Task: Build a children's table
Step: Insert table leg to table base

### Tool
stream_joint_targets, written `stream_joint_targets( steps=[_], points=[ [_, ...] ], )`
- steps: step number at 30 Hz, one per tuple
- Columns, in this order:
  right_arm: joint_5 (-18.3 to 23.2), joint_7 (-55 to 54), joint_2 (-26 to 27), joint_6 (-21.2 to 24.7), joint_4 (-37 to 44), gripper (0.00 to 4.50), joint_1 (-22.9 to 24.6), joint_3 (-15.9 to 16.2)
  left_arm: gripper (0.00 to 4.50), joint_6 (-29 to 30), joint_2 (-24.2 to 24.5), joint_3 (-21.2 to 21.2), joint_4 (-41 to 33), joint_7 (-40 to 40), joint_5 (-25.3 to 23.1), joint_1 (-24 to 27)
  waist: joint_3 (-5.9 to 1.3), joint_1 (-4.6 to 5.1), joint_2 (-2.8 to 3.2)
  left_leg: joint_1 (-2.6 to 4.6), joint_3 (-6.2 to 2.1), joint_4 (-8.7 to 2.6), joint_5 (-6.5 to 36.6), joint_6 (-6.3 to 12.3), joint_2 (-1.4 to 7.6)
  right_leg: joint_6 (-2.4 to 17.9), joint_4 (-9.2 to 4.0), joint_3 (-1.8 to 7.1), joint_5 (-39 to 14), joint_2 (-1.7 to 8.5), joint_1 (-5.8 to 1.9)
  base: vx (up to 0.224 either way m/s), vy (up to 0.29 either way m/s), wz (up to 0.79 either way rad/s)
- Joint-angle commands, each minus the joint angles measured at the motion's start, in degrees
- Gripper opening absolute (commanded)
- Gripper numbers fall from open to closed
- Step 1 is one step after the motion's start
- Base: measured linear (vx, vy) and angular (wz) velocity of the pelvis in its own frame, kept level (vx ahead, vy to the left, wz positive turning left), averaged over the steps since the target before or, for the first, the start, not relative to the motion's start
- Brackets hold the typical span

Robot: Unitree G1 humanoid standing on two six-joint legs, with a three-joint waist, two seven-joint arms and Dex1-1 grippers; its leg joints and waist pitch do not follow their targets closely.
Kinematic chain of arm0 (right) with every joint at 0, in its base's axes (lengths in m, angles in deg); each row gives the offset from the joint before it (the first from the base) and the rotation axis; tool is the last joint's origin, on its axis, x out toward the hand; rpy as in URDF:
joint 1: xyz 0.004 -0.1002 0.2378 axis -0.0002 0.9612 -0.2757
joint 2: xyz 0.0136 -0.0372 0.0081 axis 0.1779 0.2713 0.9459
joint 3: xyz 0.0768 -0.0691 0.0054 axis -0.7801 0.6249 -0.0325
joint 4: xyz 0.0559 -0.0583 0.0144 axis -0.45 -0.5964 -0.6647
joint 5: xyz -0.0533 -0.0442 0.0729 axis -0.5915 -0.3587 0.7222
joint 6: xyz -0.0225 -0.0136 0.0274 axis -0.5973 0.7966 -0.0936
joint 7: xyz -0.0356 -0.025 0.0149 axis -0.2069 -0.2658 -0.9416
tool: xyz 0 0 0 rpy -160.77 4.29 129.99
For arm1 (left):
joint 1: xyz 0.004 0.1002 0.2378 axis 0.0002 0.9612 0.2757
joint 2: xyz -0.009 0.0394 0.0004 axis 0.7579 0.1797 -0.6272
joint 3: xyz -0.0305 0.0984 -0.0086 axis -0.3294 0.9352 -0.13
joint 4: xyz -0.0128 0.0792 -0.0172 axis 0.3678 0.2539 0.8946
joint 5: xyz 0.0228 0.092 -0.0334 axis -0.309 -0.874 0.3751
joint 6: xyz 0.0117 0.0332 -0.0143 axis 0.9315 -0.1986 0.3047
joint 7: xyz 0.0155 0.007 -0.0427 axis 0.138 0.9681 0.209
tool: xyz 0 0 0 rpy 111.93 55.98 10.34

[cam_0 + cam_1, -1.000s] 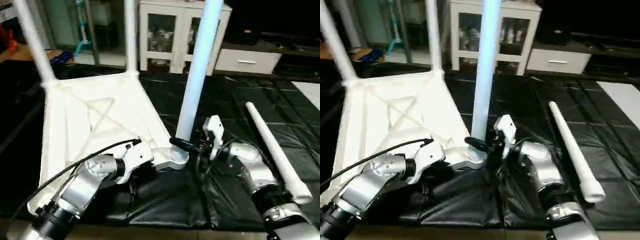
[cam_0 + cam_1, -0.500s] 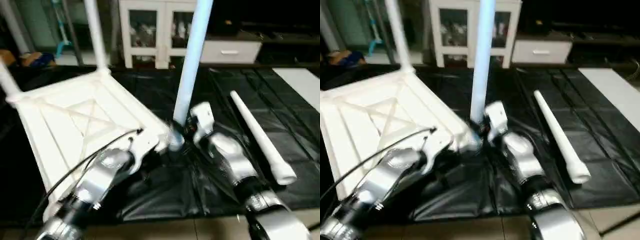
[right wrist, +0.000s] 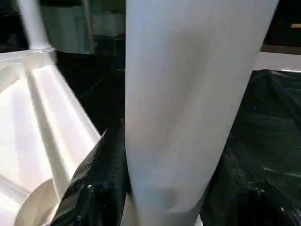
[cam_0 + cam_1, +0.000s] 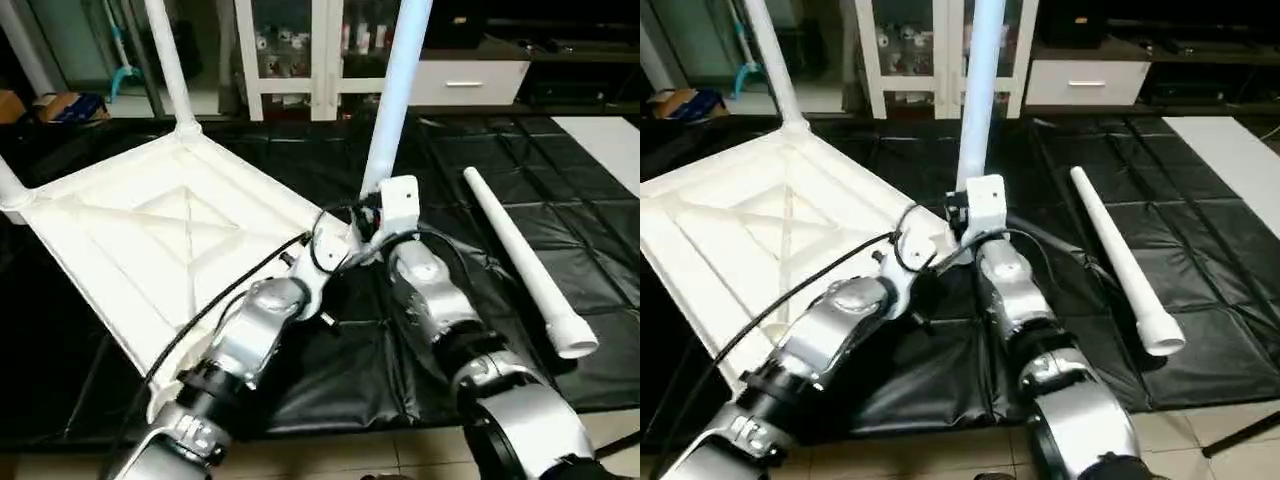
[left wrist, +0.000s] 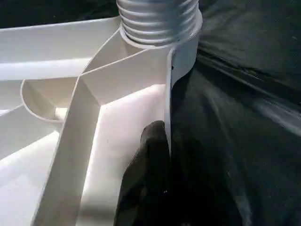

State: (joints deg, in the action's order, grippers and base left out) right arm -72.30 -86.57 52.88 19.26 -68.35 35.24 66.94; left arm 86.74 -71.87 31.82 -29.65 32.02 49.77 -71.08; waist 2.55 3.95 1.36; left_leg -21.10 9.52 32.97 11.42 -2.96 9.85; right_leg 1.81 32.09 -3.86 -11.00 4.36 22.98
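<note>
Where the two silver forearms meet at the near corner of the upturned tabletop, both sets of fingers are hidden from the head camera. Seen from the left wrist, the left fingers pinch the tabletop's thin edge wall just below the threaded corner socket. At the right wrist, the right fingers clasp the upright leg, its top cut off. A loose leg lies on the black mat.
</note>
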Motion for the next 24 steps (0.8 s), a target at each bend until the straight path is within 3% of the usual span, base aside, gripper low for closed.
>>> stream_joint_targets(
  steps=[1, 3, 14, 16, 19, 21, 24],
  points=[
    [-0.1, -3.6, -1.4, 4.1, -8.1, 1.82, 3.9, -3.3, 0.00, -1.4, 1.6, -4.6, -0.5, -4.3, -1.3, -1.3, -2.64, -0.36, 0.04, -0.12, -1.35, -4.95, 22.6, 0.93, 2.98, 8.0, -4.11, 2.24, -18.8, 3.90, -1.81, 0.000, 0.000, 0.00],
    [0.6, -2.1, -0.8, 3.5, -8.3, 1.82, 3.5, -4.0, 0.00, -1.4, 1.8, -4.7, -0.4, -4.2, -1.1, -1.1, -2.83, -0.46, 0.03, 0.01, -0.97, -4.75, 21.2, 1.45, 2.98, 9.2, -3.85, 2.32, -15.1, 3.79, -1.83, 0.000, 0.000, 0.00],
    [0.0, 5.0, -0.7, 0.9, -6.5, 1.82, 2.0, -3.3, 0.00, -1.2, 2.5, -4.6, -1.1, -3.5, -0.5, 0.1, -3.14, -1.24, -0.03, -0.25, -0.50, -4.25, 15.9, 3.37, 3.00, 11.2, -3.42, 2.22, -12.8, 3.83, -2.35, 0.000, 0.000, 0.00],
    [-0.2, 6.2, -0.8, 0.6, -6.3, 2.52, 1.7, -3.4, 0.00, -1.1, 2.6, -4.6, -1.5, -3.3, -0.5, 0.4, -3.14, -1.25, -0.01, -0.17, -0.50, -4.23, 16.1, 3.32, 2.98, 11.1, -3.51, 2.19, -13.7, 3.81, -2.32, 0.000, 0.000, 0.00],
    [0.0, 9.4, -1.3, 0.7, -4.8, 2.64, 1.1, -3.1, 0.00, -1.0, 3.2, -4.4, -2.3, -2.4, -0.4, 0.9, -3.20, -1.22, -0.11, -0.46, -0.57, -4.17, 15.3, 3.63, 2.97, 11.2, -3.36, 2.18, -13.4, 3.86, -2.62, 0.000, 0.000, 0.00],
    [0.1, 10.9, -1.9, 0.7, -3.3, 2.79, 0.9, -3.0, 0.00, -0.9, 3.6, -4.2, -3.1, -1.8, -0.3, 1.3, -3.60, -1.21, -0.19, -0.71, -0.52, -3.83, 12.6, 4.36, 2.93, 11.9, -2.97, 2.19, -10.1, 3.97, -2.98, 0.000, 0.000, 0.00],
    [1.4, 15.2, -3.1, 1.3, -0.2, 2.79, 0.3, -4.0, 0.00, -0.7, 4.6, -4.0, -4.6, -0.7, 0.0, 2.1, -3.67, -1.43, -0.17, -0.59, -0.24, -3.30, 8.5, 6.94, 2.88, 13.8, -2.43, 2.15, -5.6, 3.89, -2.99, 0.000, 0.000, 0.00]
  ],
)
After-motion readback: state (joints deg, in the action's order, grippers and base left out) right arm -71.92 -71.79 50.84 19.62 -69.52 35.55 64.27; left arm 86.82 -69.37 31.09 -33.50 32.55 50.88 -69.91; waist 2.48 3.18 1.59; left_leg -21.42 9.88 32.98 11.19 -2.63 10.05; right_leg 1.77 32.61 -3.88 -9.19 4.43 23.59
